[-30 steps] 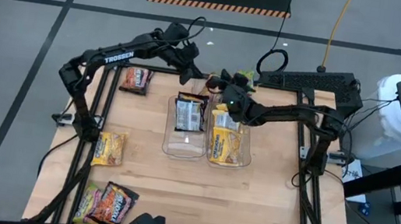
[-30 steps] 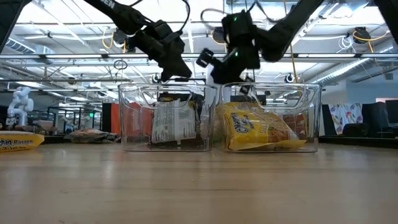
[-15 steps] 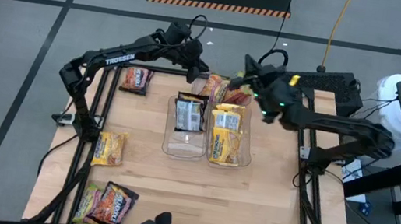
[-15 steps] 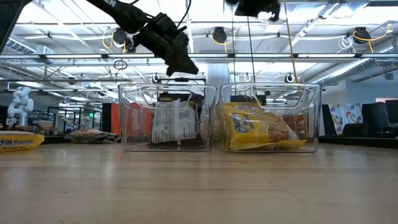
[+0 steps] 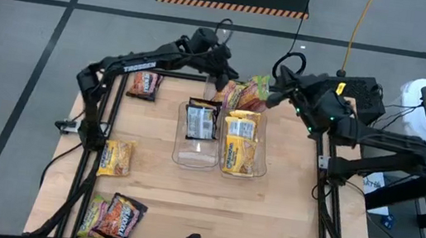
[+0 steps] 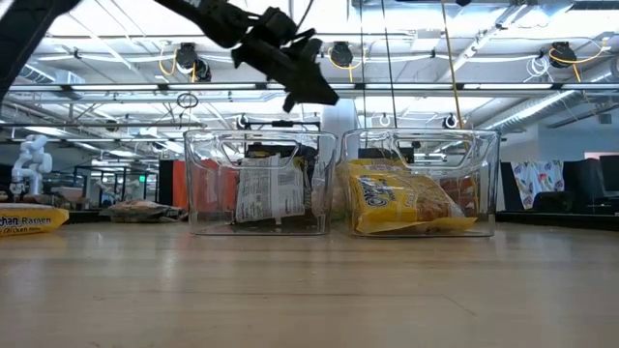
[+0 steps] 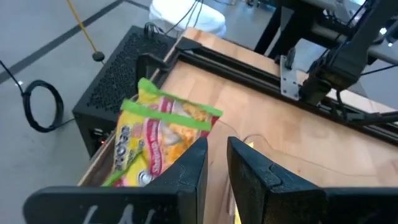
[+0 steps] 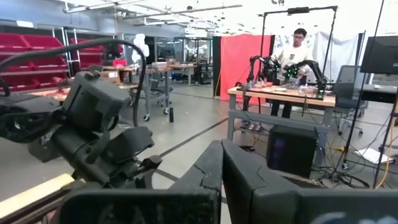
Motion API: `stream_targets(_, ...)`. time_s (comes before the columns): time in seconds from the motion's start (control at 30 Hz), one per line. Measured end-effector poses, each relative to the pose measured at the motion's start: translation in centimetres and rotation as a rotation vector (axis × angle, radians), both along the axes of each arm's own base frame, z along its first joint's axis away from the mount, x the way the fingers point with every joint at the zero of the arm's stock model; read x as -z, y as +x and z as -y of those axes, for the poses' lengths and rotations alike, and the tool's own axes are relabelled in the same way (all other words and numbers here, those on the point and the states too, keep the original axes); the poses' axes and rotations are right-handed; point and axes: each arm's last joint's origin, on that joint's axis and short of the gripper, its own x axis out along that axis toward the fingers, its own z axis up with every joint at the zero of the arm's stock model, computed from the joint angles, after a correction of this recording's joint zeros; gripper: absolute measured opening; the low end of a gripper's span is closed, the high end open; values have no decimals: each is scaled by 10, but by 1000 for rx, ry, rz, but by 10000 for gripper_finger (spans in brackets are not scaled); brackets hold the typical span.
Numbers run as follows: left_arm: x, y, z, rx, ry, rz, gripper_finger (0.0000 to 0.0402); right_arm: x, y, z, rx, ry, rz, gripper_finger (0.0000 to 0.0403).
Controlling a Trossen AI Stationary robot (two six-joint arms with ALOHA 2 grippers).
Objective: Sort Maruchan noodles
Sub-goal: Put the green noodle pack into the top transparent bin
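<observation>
- Along the desk's (image 5: pixel 282 220) left edge, loose Maruchan noodles wait unsorted: a brown packet (image 5: pixel 143 84) at the far corner, a yellow packet (image 5: pixel 116 158) midway, and a brown-orange packet (image 5: pixel 119 216) overlapping a pink-green one (image 5: pixel 94 213) at the near corner.
- Left of centre, the left gripper (image 5: pixel 223 81) hangs above the far edge of the desk with its fingers (image 7: pixel 189 165) a narrow gap apart and nothing between them; judging by the wrist view, it is near the pink-green packets already sorted into a third clear bin just behind the other two.
- At the centre, the left clear bin (image 5: pixel 193 156) holds dark packets (image 5: pixel 201 121), one showing its pale printed back.
- Touching it, the right clear bin (image 5: pixel 259 163) holds yellow packets (image 5: pixel 239 149), so colours look kept apart by bin.
- At the far right corner, the right gripper (image 5: pixel 278 85) is lifted clear of the bins, fingers (image 8: pixel 205 171) closed and empty, apparently leaving room for the other arm.
</observation>
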Motion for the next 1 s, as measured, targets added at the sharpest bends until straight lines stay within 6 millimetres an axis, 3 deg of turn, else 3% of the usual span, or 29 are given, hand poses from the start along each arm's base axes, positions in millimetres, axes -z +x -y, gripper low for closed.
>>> stream_targets(0.2,8,37,-6,24,-67,-122,65,-1,-7,-4,-13,-13,-42,0)
stream_targets(0.37,24,54,-16,-3,-121,-215,65,-6,-15,-11,-38,-44,-60,0)
stream_targets(0.63,40,50,-23,5,-95,-341,65,-15,-28,-21,-82,-78,-49,0)
stream_targets(1.0,42,50,-21,80,131,-422,65,-19,-36,-24,-92,-96,-54,0)
